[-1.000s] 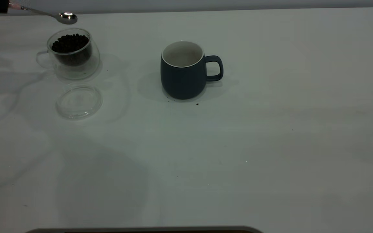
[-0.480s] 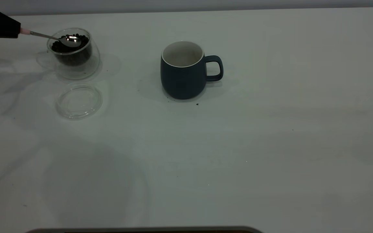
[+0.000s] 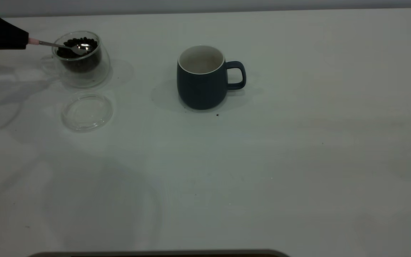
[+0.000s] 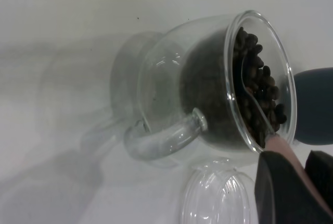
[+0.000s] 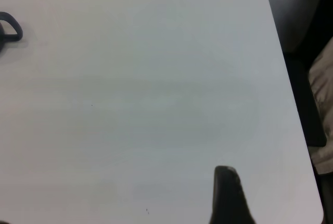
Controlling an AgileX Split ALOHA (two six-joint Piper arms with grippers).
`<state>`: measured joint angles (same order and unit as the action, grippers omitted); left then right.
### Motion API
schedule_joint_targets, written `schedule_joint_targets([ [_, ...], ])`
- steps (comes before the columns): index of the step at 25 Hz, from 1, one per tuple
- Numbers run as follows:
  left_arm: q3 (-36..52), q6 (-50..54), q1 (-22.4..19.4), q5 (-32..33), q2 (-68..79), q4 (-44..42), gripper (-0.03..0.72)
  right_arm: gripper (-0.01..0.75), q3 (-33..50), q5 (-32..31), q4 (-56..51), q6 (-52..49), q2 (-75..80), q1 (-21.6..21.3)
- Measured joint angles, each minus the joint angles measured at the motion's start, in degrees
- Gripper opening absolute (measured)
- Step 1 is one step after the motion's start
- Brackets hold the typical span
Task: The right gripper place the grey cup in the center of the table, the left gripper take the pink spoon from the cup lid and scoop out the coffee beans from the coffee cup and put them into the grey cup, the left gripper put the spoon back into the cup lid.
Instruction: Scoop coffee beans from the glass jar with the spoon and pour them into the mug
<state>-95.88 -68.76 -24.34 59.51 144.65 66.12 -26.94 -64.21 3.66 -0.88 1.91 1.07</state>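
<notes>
The left tool [image 3: 25,41] sits at the far left edge of the exterior view, its black fingers closed on the pale pink handle of the pink spoon [image 3: 59,45]. The spoon's long axis runs nearly level from the tool toward the middle of the surface [image 3: 262,160], dipping slightly, with its metal bowl resting among the coffee beans [image 3: 79,48] inside the coffee cup [image 3: 80,59]. In the left wrist view the stem passes over the glass rim and the bowl lies against the beans [image 4: 260,94] near the inner wall of the coffee cup [image 4: 171,83], whose clear handle faces the camera.

The cup lid [image 3: 87,111] lies flat just in front of the coffee cup, apart from it. The grey cup [image 3: 201,77] stands upright near the middle of the surface, well apart from the glass cup, its loop handle pointing right and its white inside showing.

Broad bare surface stretches to the right and front of the grey cup. The right tool [image 5: 229,195] hovers near the surface's right edge; only one dark finger shows, but it is open.
</notes>
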Motion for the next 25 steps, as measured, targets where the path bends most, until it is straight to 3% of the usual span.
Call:
schedule_joint_targets([
  [25, -0.3, 6.2, -0.7, 3.7, 2.5, 0.4, 0.121, 0.508, 0.0, 0.0, 0.0, 0.0, 0.0, 0.0],
])
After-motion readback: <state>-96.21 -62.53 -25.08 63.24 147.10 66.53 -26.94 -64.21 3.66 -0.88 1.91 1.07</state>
